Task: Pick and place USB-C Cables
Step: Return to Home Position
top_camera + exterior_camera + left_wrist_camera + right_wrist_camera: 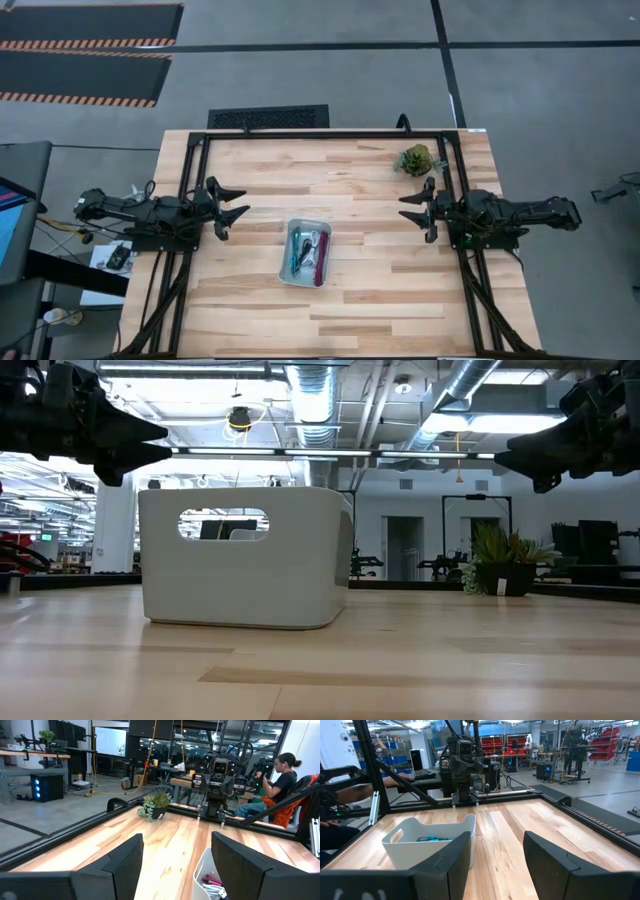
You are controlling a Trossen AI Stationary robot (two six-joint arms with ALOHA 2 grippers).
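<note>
A pale grey tray [287, 262] stands mid-table. In it lie coiled USB-C cables: a teal-blue one [300, 254], a maroon one [320, 264] and a white one [312, 237]. The left wrist view shows the maroon coil [212, 880] over the tray's rim [198, 870]. The right wrist view shows the teal coil [432, 839] inside the tray [410, 851]. My left gripper [234, 205] hovers open, left of the tray, pointing level toward it. My right gripper [412, 208] hovers open on the tray's right, facing it. Neither touches anything.
A small green potted plant [416, 159] stands at the far right of the table, near my right arm. A black frame [330, 133] runs along the table's far and side edges. A person [278, 780] sits beyond the table's right side.
</note>
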